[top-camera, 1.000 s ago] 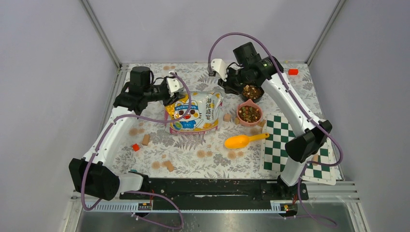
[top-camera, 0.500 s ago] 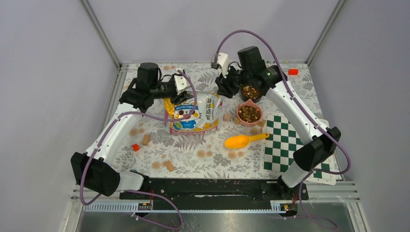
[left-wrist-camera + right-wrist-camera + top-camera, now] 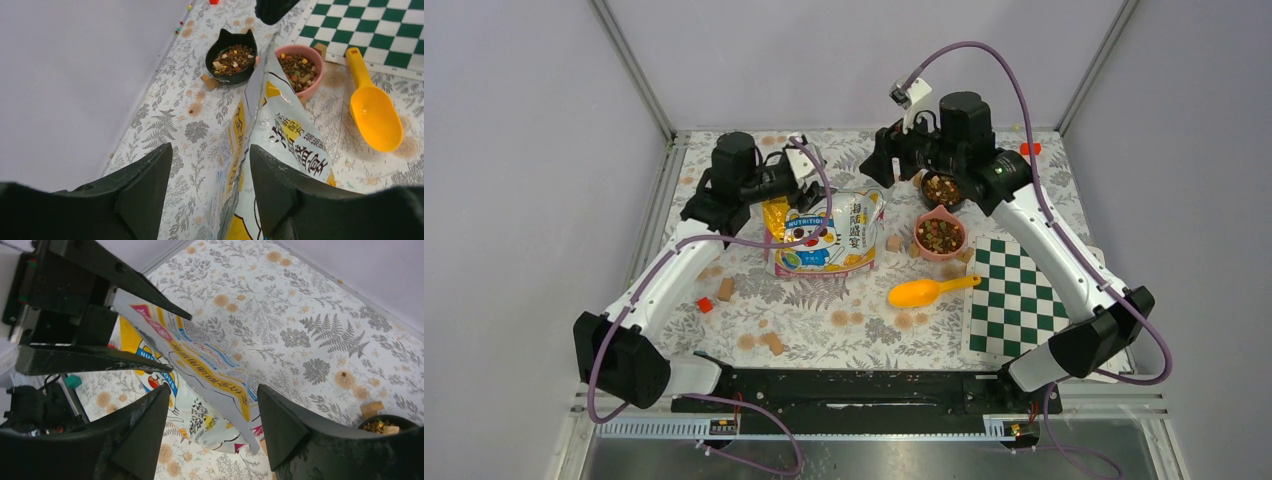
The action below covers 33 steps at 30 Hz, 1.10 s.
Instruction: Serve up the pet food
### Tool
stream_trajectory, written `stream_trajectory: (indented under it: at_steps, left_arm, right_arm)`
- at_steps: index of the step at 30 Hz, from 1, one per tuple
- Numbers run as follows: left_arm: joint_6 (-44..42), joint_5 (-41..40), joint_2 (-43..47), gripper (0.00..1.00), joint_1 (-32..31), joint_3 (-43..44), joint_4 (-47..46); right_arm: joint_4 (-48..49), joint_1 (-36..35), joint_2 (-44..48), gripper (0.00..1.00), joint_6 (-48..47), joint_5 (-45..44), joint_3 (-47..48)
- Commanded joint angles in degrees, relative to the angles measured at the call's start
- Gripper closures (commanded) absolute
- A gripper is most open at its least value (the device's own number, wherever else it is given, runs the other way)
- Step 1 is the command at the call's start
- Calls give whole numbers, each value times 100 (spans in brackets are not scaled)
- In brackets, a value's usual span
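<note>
Left claw: you have it spread wide, its jaws astride the raised top edge of the cat food bag; whether either jaw touches the bag cannot be told.
Right claw: yours is spread wide too, hanging above the same bag edge.
Pet food: mixed kibble fills a pink bowl and a black cat-eared bowl just behind it, near the desk's far edge, right of centre.
Bag: lies left of both bowls.
Yellow scoop: lies nearer you, beside the chessboard mat.
Wooden cubes: scattered about.
</note>
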<state>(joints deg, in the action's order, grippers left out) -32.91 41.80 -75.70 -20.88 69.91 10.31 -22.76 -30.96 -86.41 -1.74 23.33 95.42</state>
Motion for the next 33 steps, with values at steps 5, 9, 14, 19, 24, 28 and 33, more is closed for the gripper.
stream_trajectory:
  at_steps: [5,9,14,19,24,28,33]
  left_arm:
    - [2311,-1762,575,35,-16,134,-923]
    - [2843,-2221,673,33,2,381,-698]
    - [4011,-2612,672,6,385,780,-600]
    - [3746,-1481,648,1,900,861,-234]
    - [2188,-357,435,12,893,1036,1016]
    - [1011,219,339,27,902,1124,1727]
    - [-145,875,-235,39,902,1755,2902]
  right_arm:
    - [477,20,379,9,230,-668,-111]
    - [695,35,363,0,292,-964,-146]
    - [813,63,50,1,201,-462,-13]
    - [869,64,-397,1,-23,580,289]
    - [317,-207,-901,5,-808,978,660]
    - [245,-417,-1133,21,-1309,1041,654]
    - [254,-589,-1374,35,-1713,1268,648]
